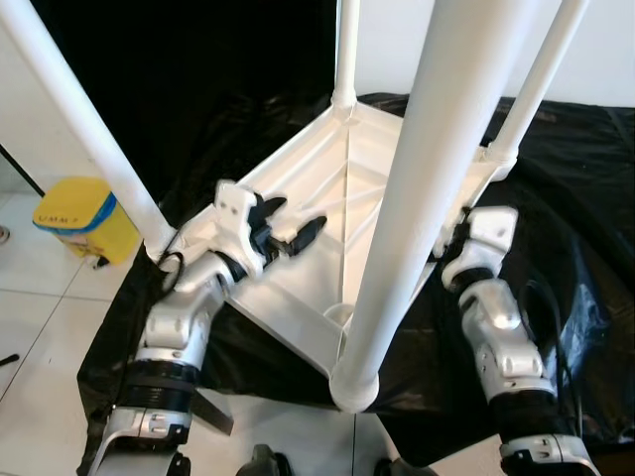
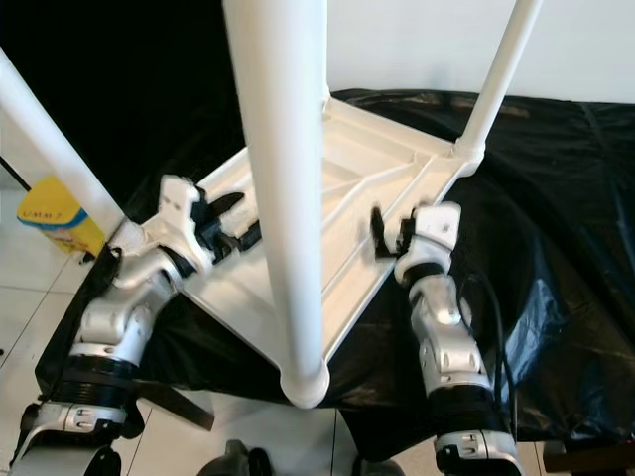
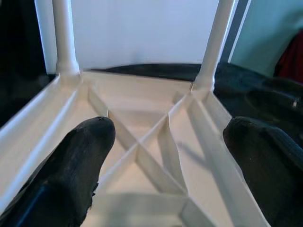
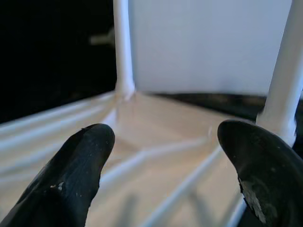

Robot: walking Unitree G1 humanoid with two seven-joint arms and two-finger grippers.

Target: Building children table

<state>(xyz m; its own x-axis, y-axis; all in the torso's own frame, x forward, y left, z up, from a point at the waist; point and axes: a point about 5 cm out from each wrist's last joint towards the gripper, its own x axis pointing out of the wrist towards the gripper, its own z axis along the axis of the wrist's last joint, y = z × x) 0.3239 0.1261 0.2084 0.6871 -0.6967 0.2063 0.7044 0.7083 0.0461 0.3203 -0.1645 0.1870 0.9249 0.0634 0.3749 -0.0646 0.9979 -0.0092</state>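
Tabletop: white ribbed plastic children's table lies upside down on the crinkled black plastic sheet, all four white tube legs sticking up, so the leg fitting looks done and I'd judge the step in hand is gripping the frame to turn it upright

To do it well: each pincer should close on a side rim, not on a thin rib, both at about the same place along the top, then lift evenly so the legs don't swing into the robot's head; the near white leg stands right between the two arms, close to the camera, so it needs room

Left gripper: fingers spread wide, hovering over the underside ribs just inside the left rim, nothing pinched; contact with the plastic can't be told. Ahead of it, the crossing ribs and the two far legs

Right gripper: fingers also spread, empty, reaching in from the right rim, near the ribs

Yellow plastic bin sits on the tiled floor, well off to the outside of the left arm
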